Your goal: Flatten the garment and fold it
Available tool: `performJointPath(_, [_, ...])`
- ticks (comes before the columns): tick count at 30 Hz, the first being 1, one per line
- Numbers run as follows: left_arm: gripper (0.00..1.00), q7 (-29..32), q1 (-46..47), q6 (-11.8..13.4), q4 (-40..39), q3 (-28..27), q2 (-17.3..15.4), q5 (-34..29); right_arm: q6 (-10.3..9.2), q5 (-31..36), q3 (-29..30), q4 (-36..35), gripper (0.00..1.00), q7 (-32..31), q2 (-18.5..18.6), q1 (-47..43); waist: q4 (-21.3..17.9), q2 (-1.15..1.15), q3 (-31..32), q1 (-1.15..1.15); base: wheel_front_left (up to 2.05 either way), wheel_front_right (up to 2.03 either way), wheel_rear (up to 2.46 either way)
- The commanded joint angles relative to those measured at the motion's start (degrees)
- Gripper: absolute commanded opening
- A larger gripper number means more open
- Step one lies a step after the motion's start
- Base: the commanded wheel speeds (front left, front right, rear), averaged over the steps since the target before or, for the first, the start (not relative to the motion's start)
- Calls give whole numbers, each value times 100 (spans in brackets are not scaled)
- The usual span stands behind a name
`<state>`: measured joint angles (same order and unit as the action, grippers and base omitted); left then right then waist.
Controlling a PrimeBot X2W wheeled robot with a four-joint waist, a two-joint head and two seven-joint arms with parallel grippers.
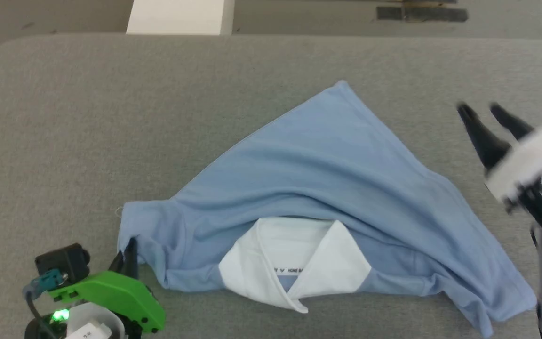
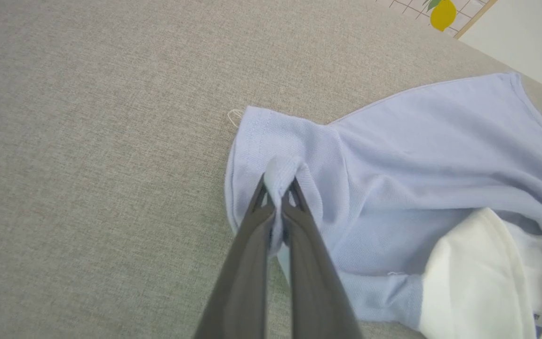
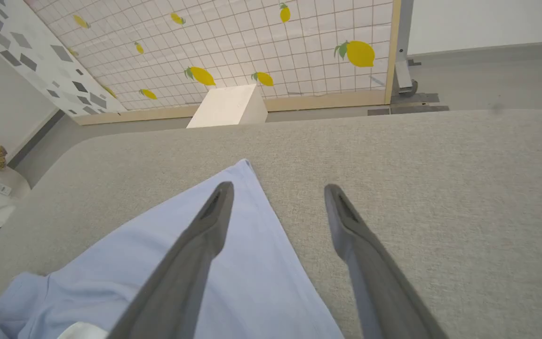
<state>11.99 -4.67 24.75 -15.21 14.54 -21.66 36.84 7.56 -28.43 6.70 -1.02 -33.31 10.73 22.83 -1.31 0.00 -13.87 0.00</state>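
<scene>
While looking down from the head, see the shirt [image 1: 327, 179] sprawled rumpled across the middle of the grey table [image 1: 64, 117], one corner peaking toward twelve o'clock and the white collar [image 1: 299, 254] lying open at six o'clock. Find the left gripper [image 1: 127, 254] at seven o'clock, at the shirt's nine o'clock end. Through the left wrist camera, note its fingers [image 2: 247, 245] squeezed together on a puckered fold of the sleeve [image 2: 271, 136], with cloth bulging up between the tips. Spot the right gripper [image 1: 478, 110] at three o'clock, blurred, just off the shirt's edge. Through the right wrist camera, see its fingers [image 3: 195, 245] spread wide with nothing between them, one seen against blue cloth, the other against bare table.
</scene>
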Motion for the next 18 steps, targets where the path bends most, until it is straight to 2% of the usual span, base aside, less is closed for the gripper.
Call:
performJointPath(1, [0, -11, 121, -15, -30, 43, 14, -71, -8, 143, -218, 207, 100, -36, 12, 378, 318, 0, -334, 0, 0, 0, 0])
performJointPath(7, [0, -45, 442, -88, -57, 226, 110, -170, -8, 832, -887, 1402, 100, -466, 49, 1789, 833, 0, -881, 0, 0, 0, 0])
performJointPath(12, [0, -106, 678, -187, -22, 376, 237, -189, -8, 1546, -1383, 2375, 100, -1336, 260, 2639, 1223, 0, -1255, 0, 0, 0, 0])
performJointPath(18, [0, -187, 805, -273, 136, 502, 370, -173, -8, 2150, -1807, 2953, 100, -1994, 437, 3198, 1515, 0, -1545, 0, 0, 0, 0])
